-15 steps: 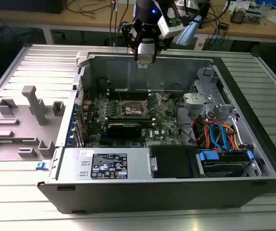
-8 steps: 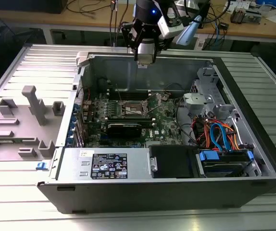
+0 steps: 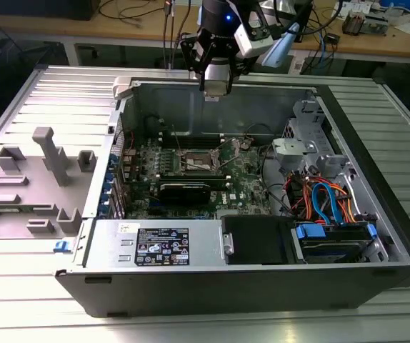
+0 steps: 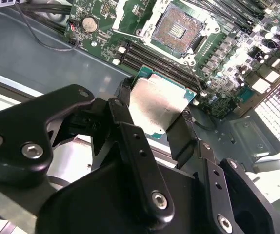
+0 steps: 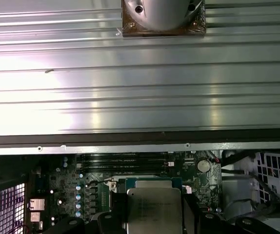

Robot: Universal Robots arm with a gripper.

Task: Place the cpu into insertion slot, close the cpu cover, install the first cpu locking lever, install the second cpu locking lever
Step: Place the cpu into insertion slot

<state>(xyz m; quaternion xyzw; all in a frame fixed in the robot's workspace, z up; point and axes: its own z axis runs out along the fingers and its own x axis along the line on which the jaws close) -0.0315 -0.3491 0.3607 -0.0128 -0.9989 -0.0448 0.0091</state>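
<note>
Gripper: the gripper (image 3: 216, 84) is seen under the arm (image 3: 223, 28), above the far wall of the open computer case (image 3: 191, 286), near the top of the exterior view.
Fingers: the two dark fingers (image 4: 181, 134) are clamped on the cpu, one pressed against each of two opposite edges.
Cpu: the cpu (image 4: 157, 105) is held in the air between the fingers. Its dull silver top is turned toward both wrist cameras, and a thin green rim is shown along one edge. It is not seated in anything.
Insertion slot: the insertion slot (image 4: 174, 30) is found on the green board (image 4: 103, 46). It is uncovered, and its square grid of contacts is laid bare. It is kept well apart from the cpu, and in the second wrist view the long black memory slots (image 4: 150, 57) are seen between the two.
Battery: a round silver battery (image 4: 90, 23) is mounted on the board, near the slot.
Case: the case is laid on its side with the side panel removed, on a ribbed metal table (image 3: 48, 93). A grey power box (image 3: 155, 243) is fitted along the near edge, and orange and blue cables (image 3: 319, 200) are bundled toward the exterior view's right.
Holder: a grey block with upright posts (image 3: 44, 171) is placed on the table, just beside the case at the exterior view's left.
</note>
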